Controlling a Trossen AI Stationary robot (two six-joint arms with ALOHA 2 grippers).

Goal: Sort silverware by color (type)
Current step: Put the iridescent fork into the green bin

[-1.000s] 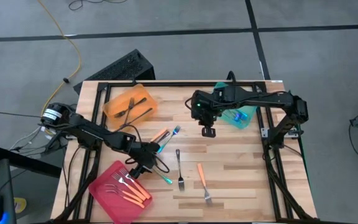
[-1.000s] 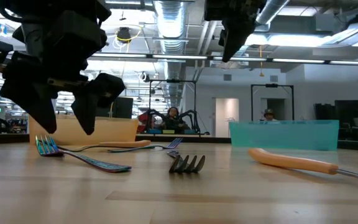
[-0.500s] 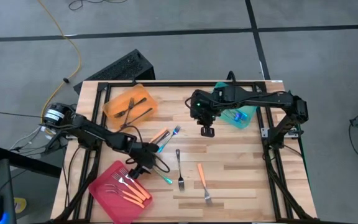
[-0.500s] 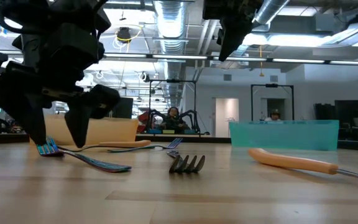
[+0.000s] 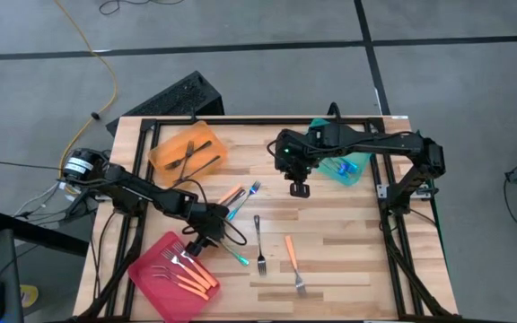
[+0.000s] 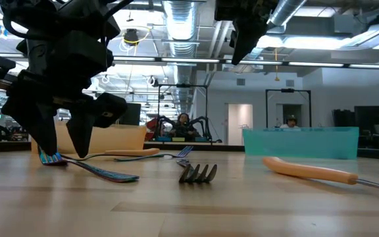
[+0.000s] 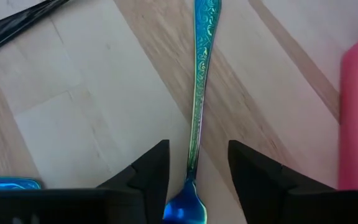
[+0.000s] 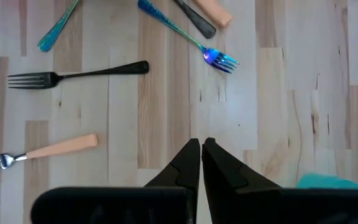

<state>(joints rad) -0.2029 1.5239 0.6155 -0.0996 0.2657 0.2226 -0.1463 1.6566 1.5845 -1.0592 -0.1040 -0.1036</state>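
The left gripper (image 5: 206, 240) has dropped over the last second from above the table to straddle a blue-handled fork (image 7: 199, 106) lying on the wooden table (image 5: 348, 242) just beside the pink tray (image 5: 155, 278); the low view shows its dark fingers (image 6: 84, 135) now down at the board around the fork's blue head (image 6: 50, 157), where a second ago they hung clear of it. The move suggests a pick is about to begin, with this fork likely bound for the teal tray (image 5: 344, 168) across the table, where what look like blue pieces already lie, though they are too small to make out surely. The fingers stand apart, one on each side of the handle, and whether they touch the fork is hard to judge from the wrist view. The right gripper (image 5: 301, 189) has not moved, hanging above mid-table near the teal tray with its fingers pressed together on nothing. Loose on the table are a dark metal fork (image 5: 259, 244), an orange-handled fork (image 5: 293, 261) and a small cluster near the centre (image 5: 240, 194); the orange tray (image 5: 185, 151) holds dark forks and the pink tray orange-handled ones.
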